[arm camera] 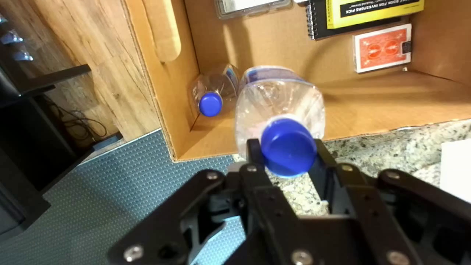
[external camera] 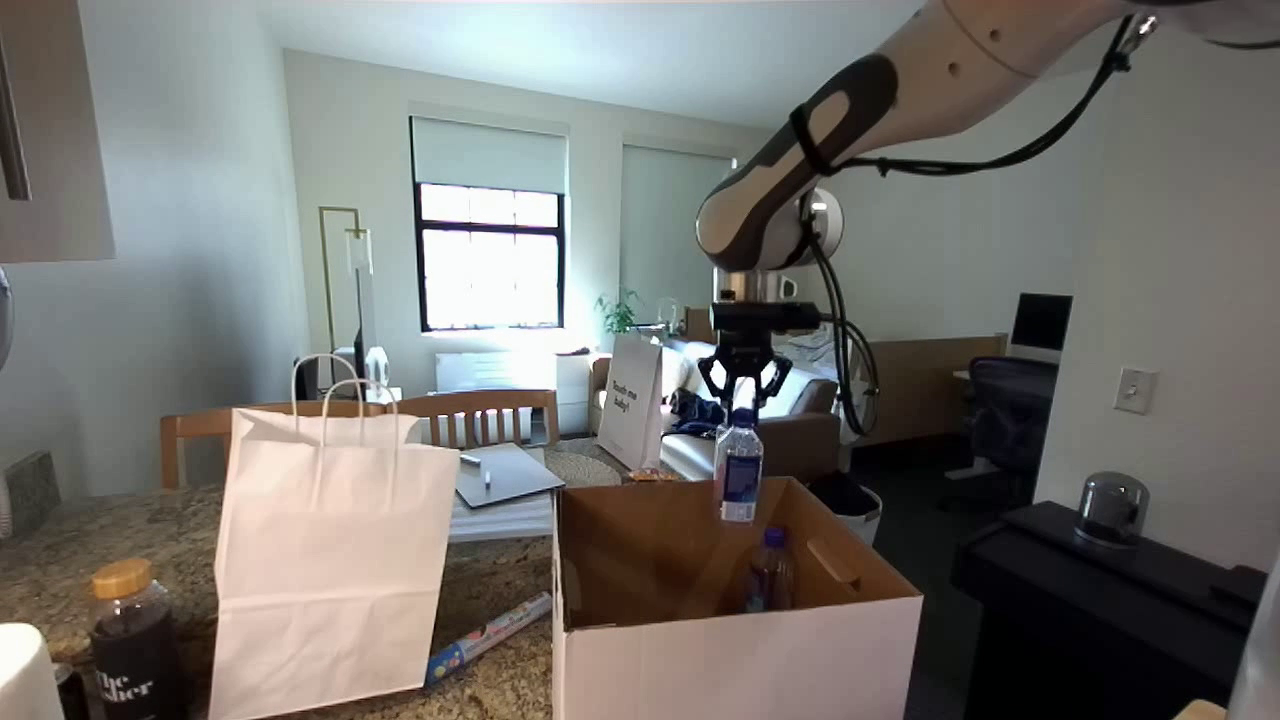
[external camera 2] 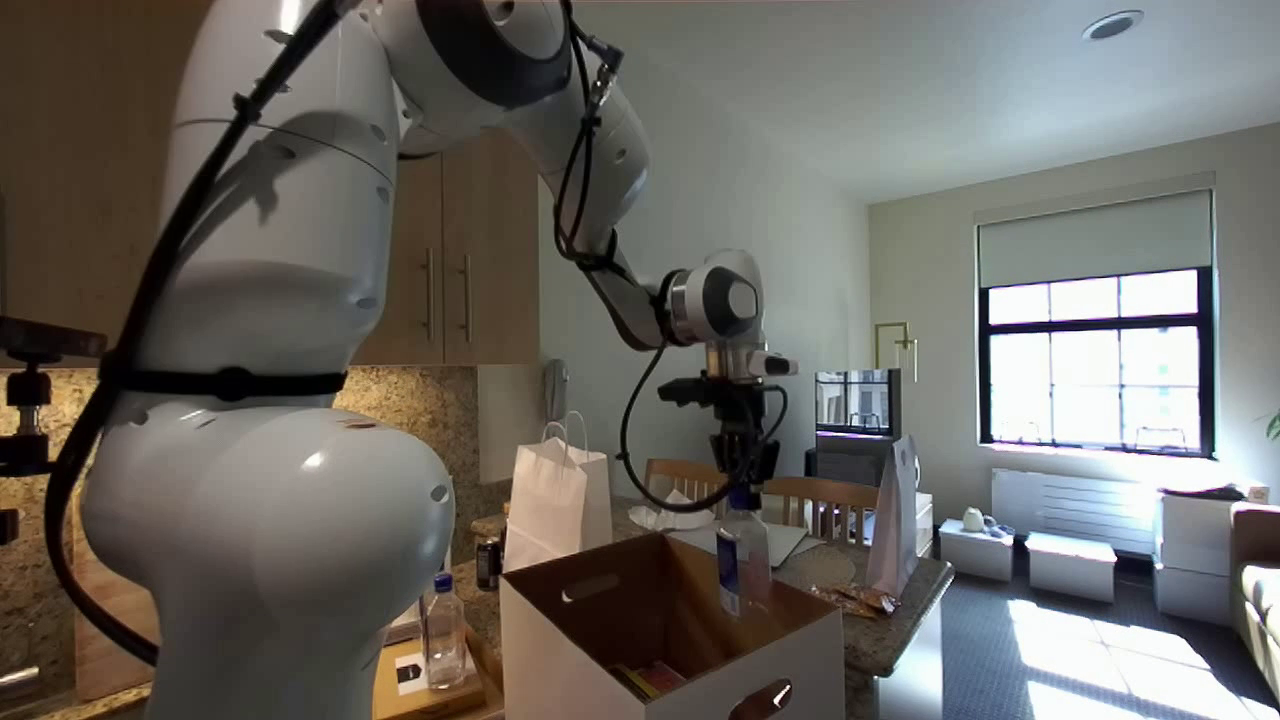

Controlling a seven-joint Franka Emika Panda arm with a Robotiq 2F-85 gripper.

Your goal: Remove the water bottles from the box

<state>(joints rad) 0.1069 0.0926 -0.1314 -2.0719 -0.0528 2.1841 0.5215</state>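
In the centre of the wrist view, the pincer (arm camera: 288, 150) is closed around the blue cap (arm camera: 289, 145) of a water bottle (arm camera: 281, 99) hanging upright at the mouth of the box (arm camera: 173, 95); whether its base is inside is hard to tell. A second bottle (arm camera: 216, 86) stands in the box, left of centre; a third bottle (external camera 2: 445, 640) stands outside, lower left in an exterior view.

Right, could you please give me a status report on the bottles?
Gripper shut on one bottle, hanging upright. Second bottle standing in the box, third bottle outside it. Box wall possibly in the way if moved sideways; clearance unclear.
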